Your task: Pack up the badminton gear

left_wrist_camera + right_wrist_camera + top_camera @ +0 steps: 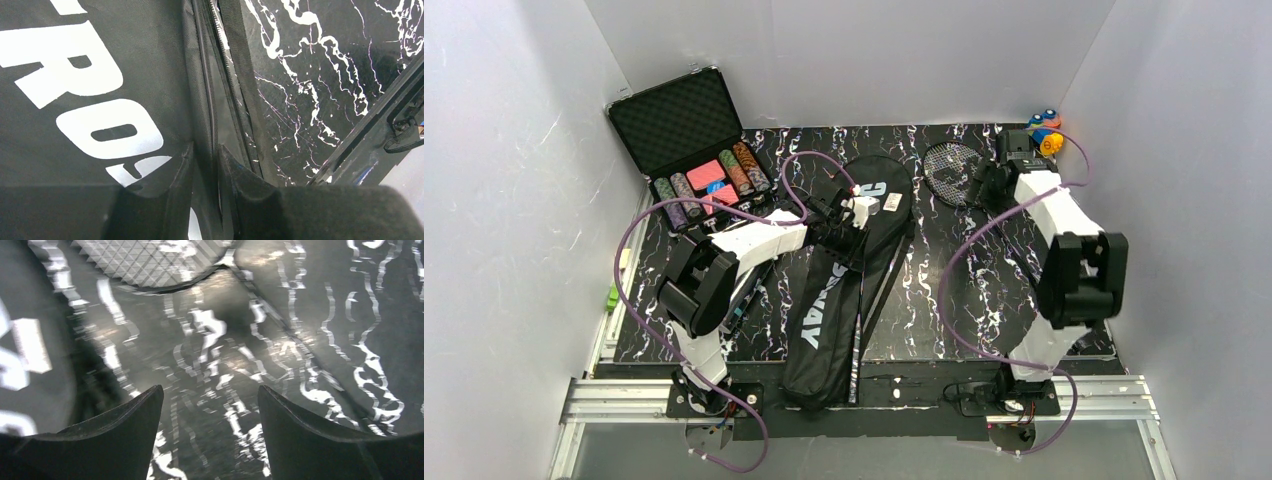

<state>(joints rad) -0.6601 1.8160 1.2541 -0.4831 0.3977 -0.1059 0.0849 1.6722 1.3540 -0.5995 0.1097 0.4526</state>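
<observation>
The black CROSSWAY bag lies lengthwise in the middle of the table. My left gripper sits low on it, with its fingers pinched on the bag's zippered edge beside the white letters. A dark-framed strung racket head lies at the back right and also shows in the right wrist view. My right gripper is open and empty just above the table, next to that racket head. A small white thing lies on the bag's head. No tube is in view.
An open black foam-lined case of poker chips stands at the back left. Small colourful toy blocks sit in the back right corner. White walls close in three sides. A metal rail runs along the near edge.
</observation>
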